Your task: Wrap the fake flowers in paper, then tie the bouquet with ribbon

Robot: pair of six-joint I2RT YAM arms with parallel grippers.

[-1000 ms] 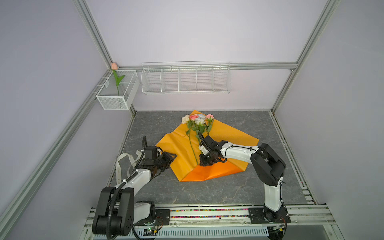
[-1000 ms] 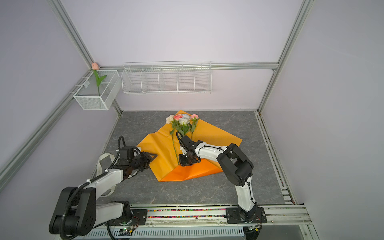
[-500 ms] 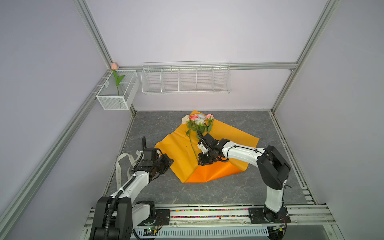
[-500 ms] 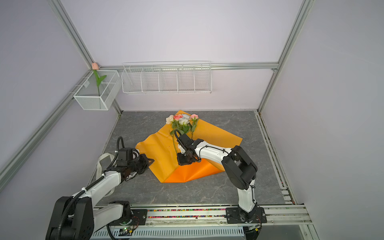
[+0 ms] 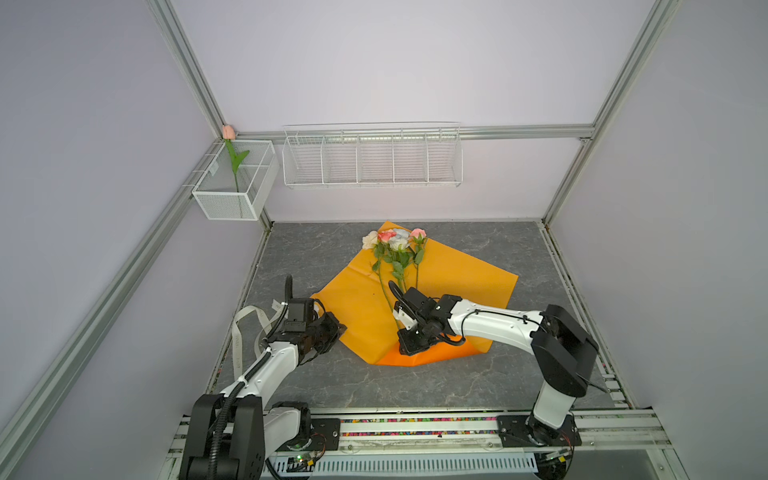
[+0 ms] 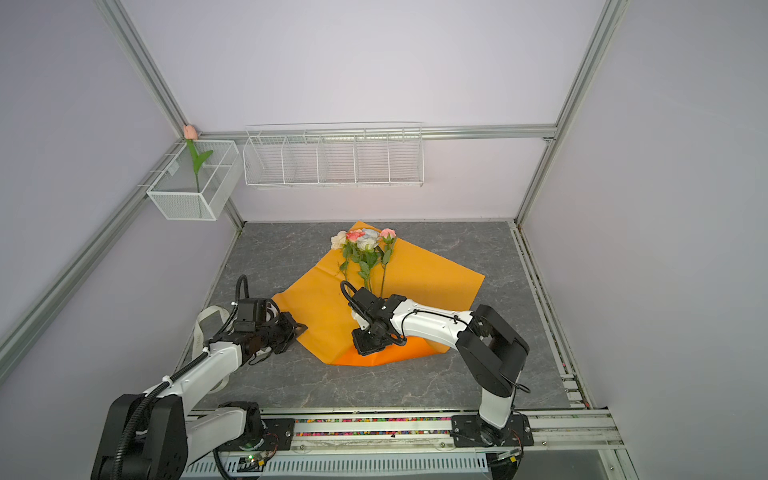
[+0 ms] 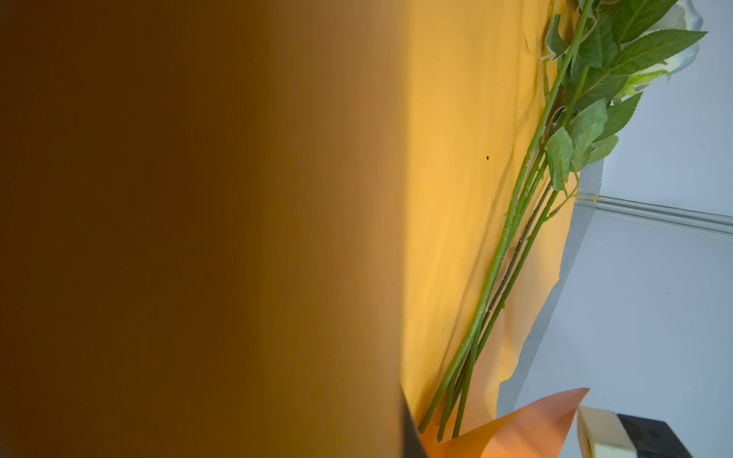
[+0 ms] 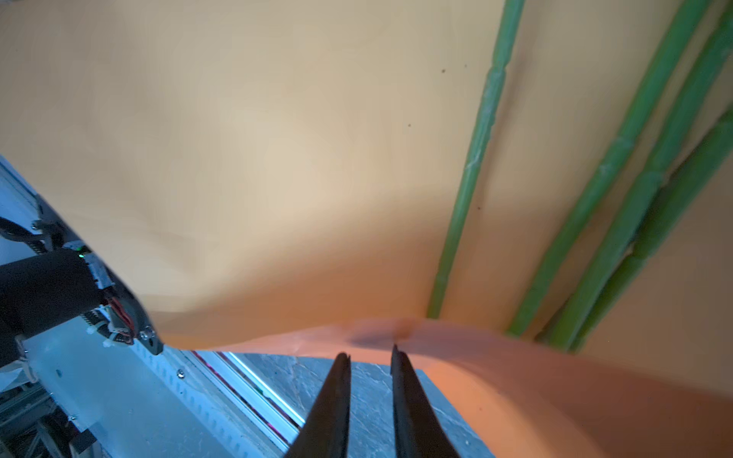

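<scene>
— What hangs on the walls?
— A pink tulip (image 5: 228,132) with two green leaves stands upright in a white mesh basket (image 5: 224,206) at the far left corner. Just beside it, on the back wall, is a white wire rack (image 5: 372,160) with five compartments.
— And below?
— A grey marbled table (image 5: 415,386), framed by aluminium rails (image 5: 415,134).

- No writing, number or brand is showing clearly enough to read in any view.
- A small white tag (image 5: 214,167) is hanging on the rim of the mesh basket (image 5: 224,208), its face too small to read.
- The pale ribbon (image 5: 237,345) is showing faint marks, too small to make out.
</scene>
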